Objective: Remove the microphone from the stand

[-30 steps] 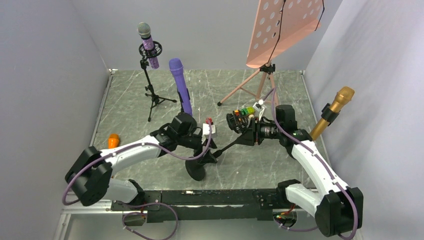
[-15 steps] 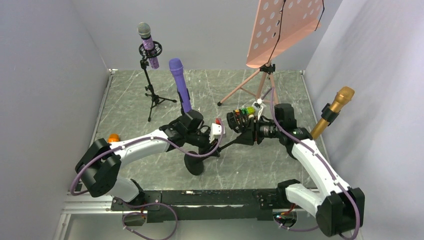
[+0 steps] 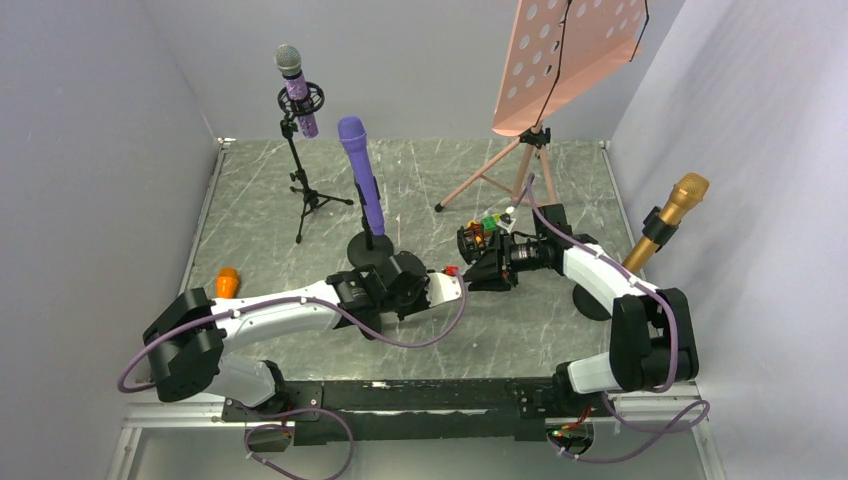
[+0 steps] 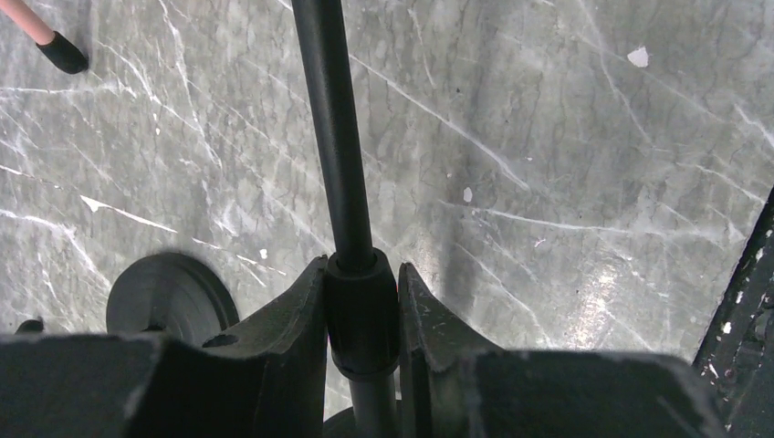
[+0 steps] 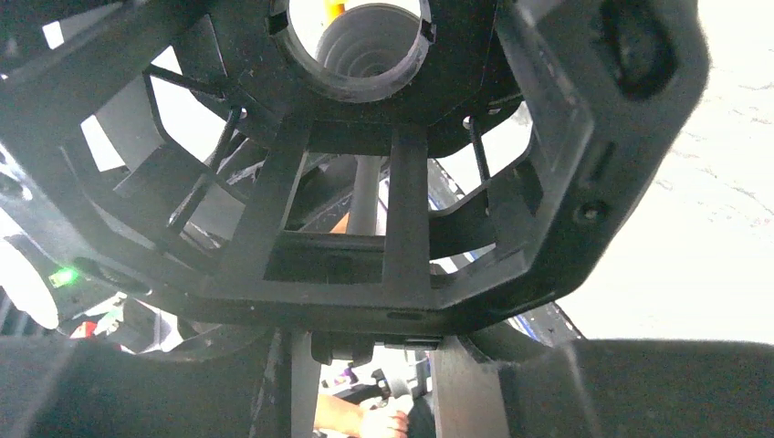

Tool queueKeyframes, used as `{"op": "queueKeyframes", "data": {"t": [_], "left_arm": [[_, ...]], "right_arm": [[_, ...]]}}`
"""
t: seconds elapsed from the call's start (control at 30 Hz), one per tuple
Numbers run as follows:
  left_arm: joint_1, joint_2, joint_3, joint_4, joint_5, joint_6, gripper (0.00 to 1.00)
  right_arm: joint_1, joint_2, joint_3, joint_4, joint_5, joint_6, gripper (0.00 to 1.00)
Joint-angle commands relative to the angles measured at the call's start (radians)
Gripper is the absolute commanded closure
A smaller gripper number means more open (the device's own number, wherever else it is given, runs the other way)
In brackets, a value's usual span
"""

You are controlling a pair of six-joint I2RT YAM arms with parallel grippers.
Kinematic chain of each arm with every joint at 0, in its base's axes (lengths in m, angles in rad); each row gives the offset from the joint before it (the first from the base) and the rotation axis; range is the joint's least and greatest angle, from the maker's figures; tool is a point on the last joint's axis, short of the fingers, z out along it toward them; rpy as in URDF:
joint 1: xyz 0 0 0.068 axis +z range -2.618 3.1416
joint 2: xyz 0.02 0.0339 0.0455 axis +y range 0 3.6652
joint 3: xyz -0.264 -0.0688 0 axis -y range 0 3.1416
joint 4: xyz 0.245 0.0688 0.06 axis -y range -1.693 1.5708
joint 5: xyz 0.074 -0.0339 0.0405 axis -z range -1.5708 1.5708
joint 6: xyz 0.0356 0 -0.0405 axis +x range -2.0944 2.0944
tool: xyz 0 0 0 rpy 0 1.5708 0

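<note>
A small multicoloured microphone (image 3: 487, 222) sits in a black shock mount (image 3: 478, 245) at the top of a tilted black stand. My right gripper (image 3: 500, 265) is shut on the bottom of the mount. In the right wrist view the mount's cage (image 5: 392, 182) fills the frame, with the microphone's round end (image 5: 374, 41) in its ring. My left gripper (image 3: 445, 290) is shut on the stand's pole; in the left wrist view its fingers (image 4: 297, 319) clamp the pole's collar (image 4: 362, 315). The stand's base is hidden under my left arm.
A purple microphone (image 3: 358, 170) stands on a round base (image 3: 368, 250) just behind my left arm. A grey-headed microphone on a tripod (image 3: 298, 100) is back left. A pink music stand (image 3: 570, 60) is at the back, a gold microphone (image 3: 668, 222) at right, an orange object (image 3: 227, 282) at left.
My left gripper has slid lower along the pole, and the stand lies flatter with its base now covered. My right arm's elbow has dropped while still holding the mount.
</note>
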Motion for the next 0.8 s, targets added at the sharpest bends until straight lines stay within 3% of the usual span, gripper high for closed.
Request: {"op": "queueKeyframes", "data": {"t": [0.0, 0.13, 0.23, 0.3, 0.4, 0.6, 0.67, 0.77], "left_arm": [[-0.01, -0.014, 0.027, 0.035, 0.082, 0.074, 0.99], [0.014, -0.048, 0.048, -0.043, 0.225, 0.119, 0.45], [0.123, -0.105, 0.058, -0.104, 0.446, 0.103, 0.32], [0.215, -0.129, 0.051, -0.12, 0.654, 0.08, 0.3], [0.314, -0.138, 0.029, -0.103, 0.818, 0.047, 0.27], [0.347, -0.071, -0.022, 0.057, 1.074, -0.019, 0.31], [0.338, -0.049, -0.05, 0.179, 1.092, -0.102, 0.32], [0.306, -0.008, -0.04, 0.208, 1.052, -0.101, 0.33]], "right_arm": [[-0.003, 0.006, -0.009, 0.048, -0.035, 0.084, 1.0], [-0.002, -0.047, 0.042, -0.001, 0.024, -0.165, 1.0], [-0.001, -0.107, 0.057, -0.08, 0.095, -0.383, 1.0], [0.0, -0.153, 0.05, -0.106, 0.118, -0.502, 1.0], [0.008, -0.247, 0.018, -0.074, 0.155, -0.622, 1.0], [0.156, -0.416, -0.015, -0.06, 0.302, -0.897, 1.0], [0.197, -0.435, -0.011, -0.072, 0.348, -0.967, 1.0], [0.215, -0.441, -0.002, -0.082, 0.357, -0.983, 1.0]]}}
